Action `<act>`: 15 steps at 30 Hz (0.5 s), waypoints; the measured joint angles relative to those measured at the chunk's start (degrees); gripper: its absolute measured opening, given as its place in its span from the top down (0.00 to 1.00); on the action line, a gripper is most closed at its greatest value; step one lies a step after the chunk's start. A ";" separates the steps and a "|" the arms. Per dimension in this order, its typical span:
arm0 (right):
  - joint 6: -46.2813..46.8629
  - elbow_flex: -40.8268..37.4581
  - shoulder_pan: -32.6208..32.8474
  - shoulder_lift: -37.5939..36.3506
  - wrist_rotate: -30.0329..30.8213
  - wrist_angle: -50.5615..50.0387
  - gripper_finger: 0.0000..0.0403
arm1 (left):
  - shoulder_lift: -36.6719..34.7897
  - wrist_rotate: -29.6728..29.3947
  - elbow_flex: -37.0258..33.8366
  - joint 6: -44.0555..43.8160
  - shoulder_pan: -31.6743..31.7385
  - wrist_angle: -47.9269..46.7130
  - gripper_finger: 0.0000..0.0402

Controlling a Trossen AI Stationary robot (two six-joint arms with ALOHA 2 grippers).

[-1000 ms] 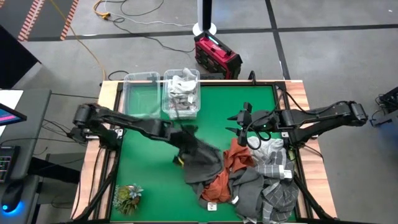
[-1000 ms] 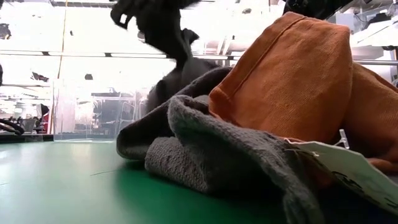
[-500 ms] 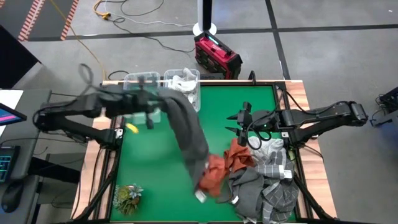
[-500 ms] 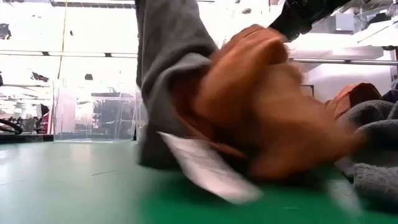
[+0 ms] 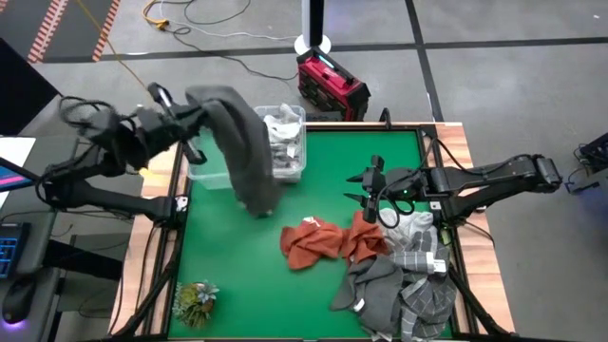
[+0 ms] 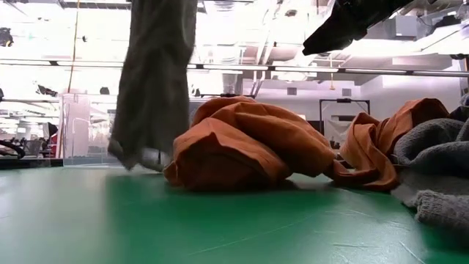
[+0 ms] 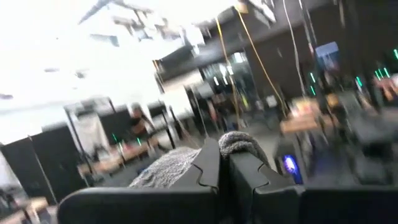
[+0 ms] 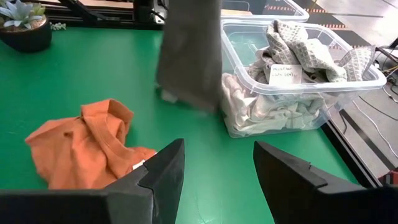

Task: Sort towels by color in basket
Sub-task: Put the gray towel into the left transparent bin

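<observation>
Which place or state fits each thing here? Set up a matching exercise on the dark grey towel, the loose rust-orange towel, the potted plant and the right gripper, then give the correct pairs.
Column one:
1. dark grey towel
2. loose rust-orange towel
3. potted plant
4. right gripper

Column two:
A. at the table's near left corner
B. open, holding nothing, beside the pile
C. hanging from the shut left gripper by the clear bins
D. crumpled on the green mat

Pairs: 1-C, 2-D, 3-A, 4-B
</observation>
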 joint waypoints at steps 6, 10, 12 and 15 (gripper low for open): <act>-0.01 0.01 0.00 0.00 -0.02 -0.04 0.45 | 0.03 -0.24 0.00 7.66 -0.02 14.91 0.99; 0.01 0.01 0.00 0.00 -0.02 -0.06 0.45 | -0.01 -0.91 0.00 13.51 -0.02 24.67 0.99; 0.01 0.01 0.00 0.00 -0.02 -0.07 0.45 | -0.01 -1.31 0.00 17.22 -0.02 29.23 0.99; 0.01 0.01 0.00 0.00 -0.02 -0.07 0.45 | -0.01 -1.39 0.00 24.29 -0.02 35.88 0.99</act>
